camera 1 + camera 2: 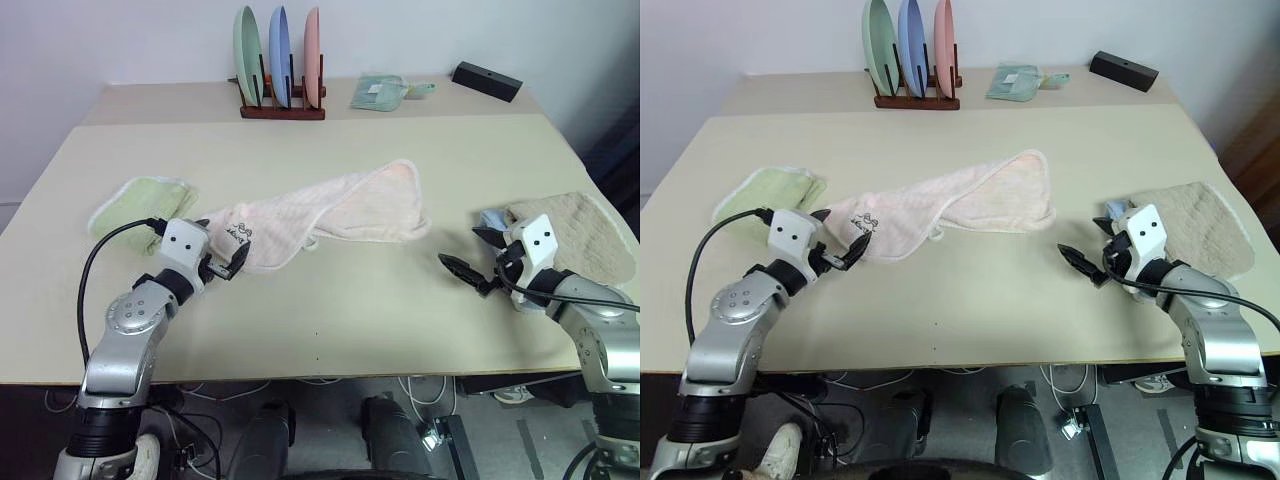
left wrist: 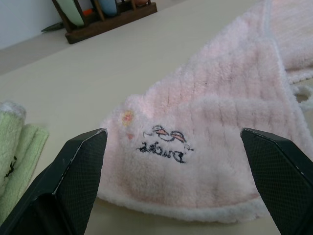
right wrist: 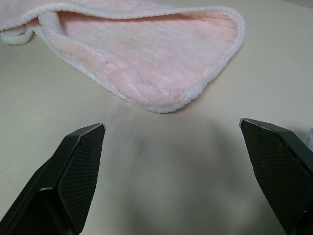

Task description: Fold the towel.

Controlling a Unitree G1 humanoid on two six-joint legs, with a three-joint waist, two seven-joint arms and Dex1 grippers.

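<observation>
Left gripper [image 1: 222, 262]: jaws spread wide, nothing between them. In the left wrist view both fingers [image 2: 78, 169] frame the logo corner of the towel [image 1: 330, 210], which lies just ahead of the tips, not yet touched as far as I can tell. The printed logo [image 2: 164, 146] sits squarely between the two tips.

Right gripper [image 1: 478, 258]: also released, jaws wide, empty. From the right wrist view the rounded far end of the towel lies ahead of the tips with a strip of bare table [image 1: 330, 310] between; apart, not touching.

Towel: pale pink, lying loosely doubled over on the table, long axis running from the left gripper's tips away and toward the right side, ending short of the right gripper. Left gripper is clearly the nearer of the two. Small loop [image 1: 936, 234] on the near edge, about midway.

Arm pose: left forearm raised off the table, gripper roughly level, aimed along the towel's length. Right gripper tipped slightly down and turned inward toward the towel's far end.

Nearby, not task items: green towel [image 1: 140, 203] just outside the left gripper; beige towel [image 1: 575, 235] just behind the right gripper; plate rack [image 1: 280, 105] at the far edge.

Judgement: fold not yet begun; left needs only a short advance to take the logo corner, right a longer reach.
</observation>
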